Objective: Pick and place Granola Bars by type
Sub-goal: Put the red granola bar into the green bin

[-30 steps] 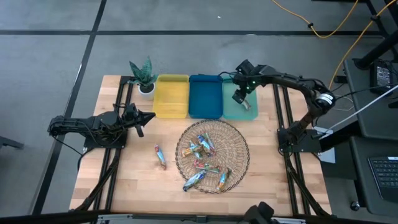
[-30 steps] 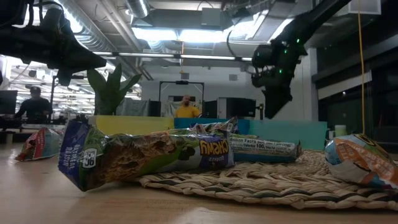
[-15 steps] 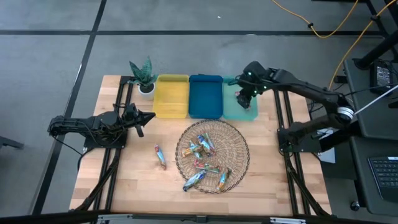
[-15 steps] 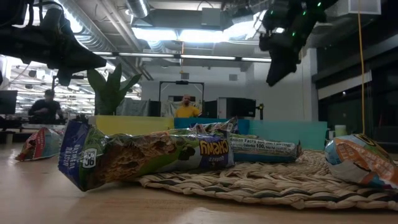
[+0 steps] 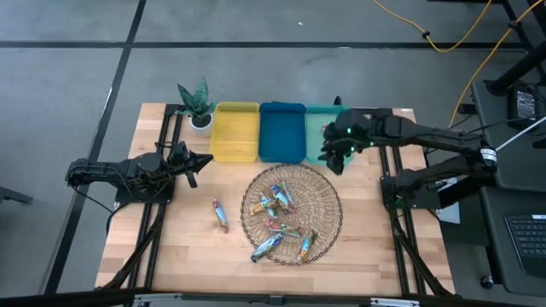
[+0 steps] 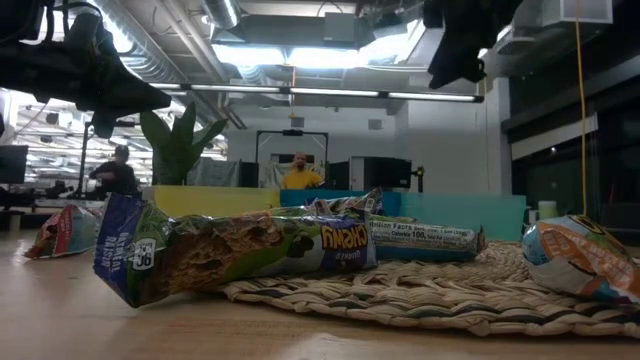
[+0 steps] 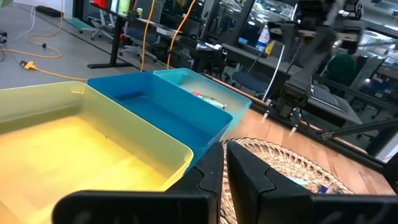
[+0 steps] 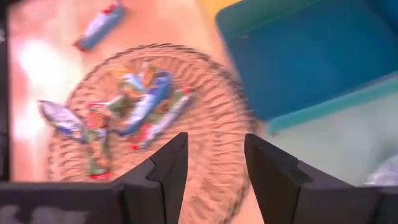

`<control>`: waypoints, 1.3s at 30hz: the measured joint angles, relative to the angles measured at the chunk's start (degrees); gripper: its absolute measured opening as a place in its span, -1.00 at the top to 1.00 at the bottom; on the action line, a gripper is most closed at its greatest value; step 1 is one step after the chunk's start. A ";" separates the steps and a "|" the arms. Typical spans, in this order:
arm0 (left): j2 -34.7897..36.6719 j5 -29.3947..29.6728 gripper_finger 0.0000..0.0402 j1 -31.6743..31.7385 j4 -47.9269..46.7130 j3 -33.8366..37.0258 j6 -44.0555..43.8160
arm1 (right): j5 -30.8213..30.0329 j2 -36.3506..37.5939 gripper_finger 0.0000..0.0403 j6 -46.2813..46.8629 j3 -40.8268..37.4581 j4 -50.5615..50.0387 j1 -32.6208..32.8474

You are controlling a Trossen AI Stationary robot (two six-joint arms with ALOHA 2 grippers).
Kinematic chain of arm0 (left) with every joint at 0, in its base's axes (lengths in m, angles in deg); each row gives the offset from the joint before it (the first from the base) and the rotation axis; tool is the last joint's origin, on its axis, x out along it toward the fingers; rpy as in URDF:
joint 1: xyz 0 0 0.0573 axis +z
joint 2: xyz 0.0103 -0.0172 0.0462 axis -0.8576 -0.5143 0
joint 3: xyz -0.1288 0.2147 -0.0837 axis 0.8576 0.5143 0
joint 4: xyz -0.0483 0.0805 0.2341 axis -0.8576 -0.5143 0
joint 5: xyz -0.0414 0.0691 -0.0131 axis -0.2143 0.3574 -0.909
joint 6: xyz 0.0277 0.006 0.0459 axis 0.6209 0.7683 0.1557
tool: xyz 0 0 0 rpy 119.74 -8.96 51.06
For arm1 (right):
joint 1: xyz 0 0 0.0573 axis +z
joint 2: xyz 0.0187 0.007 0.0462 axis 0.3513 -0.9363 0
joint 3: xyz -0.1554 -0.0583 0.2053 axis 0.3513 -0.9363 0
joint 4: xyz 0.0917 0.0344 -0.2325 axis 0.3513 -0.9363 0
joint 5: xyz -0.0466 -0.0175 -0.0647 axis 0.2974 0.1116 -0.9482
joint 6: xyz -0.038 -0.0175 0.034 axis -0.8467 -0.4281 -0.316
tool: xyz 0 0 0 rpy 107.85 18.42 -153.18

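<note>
Several granola bars (image 5: 277, 205) in shiny wrappers lie in the round woven basket (image 5: 328, 192); the low view shows one close up (image 6: 240, 250). One red and blue bar (image 5: 220, 215) lies alone on the wood to the basket's left. Another bar (image 7: 208, 98) lies in the teal bin (image 5: 317, 115). My right gripper (image 5: 335, 162) (image 8: 211, 155) hangs open and empty, high over the teal bin's near edge and the basket's far rim. My left gripper (image 5: 203, 159) (image 7: 225, 168) waits shut and empty at the table's left, pointing at the bins.
Yellow (image 5: 235, 130), blue (image 5: 281, 130) and teal bins stand side by side along the far edge. A small potted plant (image 5: 196, 102) stands left of the yellow bin. Bare wood lies left and right of the basket. People show in the room behind.
My right gripper has risen from low over the teal bin and moved toward the near edge, and now stands over the bin's near rim and the basket's far rim. The bars and my left arm have kept still.
</note>
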 joint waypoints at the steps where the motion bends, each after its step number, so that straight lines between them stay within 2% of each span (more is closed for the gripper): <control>1: -0.01 0.00 0.92 0.00 0.00 0.00 0.01 | -0.95 -0.13 0.20 1.54 0.00 0.48 1.84; 5: 0.00 -0.02 0.92 0.00 -0.03 0.00 0.72 | -7.31 -0.71 0.20 7.45 -0.02 2.53 8.95; 11: 0.00 -0.11 0.92 0.00 -0.46 -0.01 10.77 | -13.94 -2.57 0.20 14.95 -0.01 6.12 16.01; 19: -0.02 -0.09 0.92 0.00 -0.48 0.00 25.97 | -14.44 -8.70 0.20 18.85 0.00 8.33 20.08; 39: -0.01 -0.08 0.92 0.00 -0.46 0.00 24.84 | -8.49 -24.67 0.17 24.32 -0.02 12.77 20.79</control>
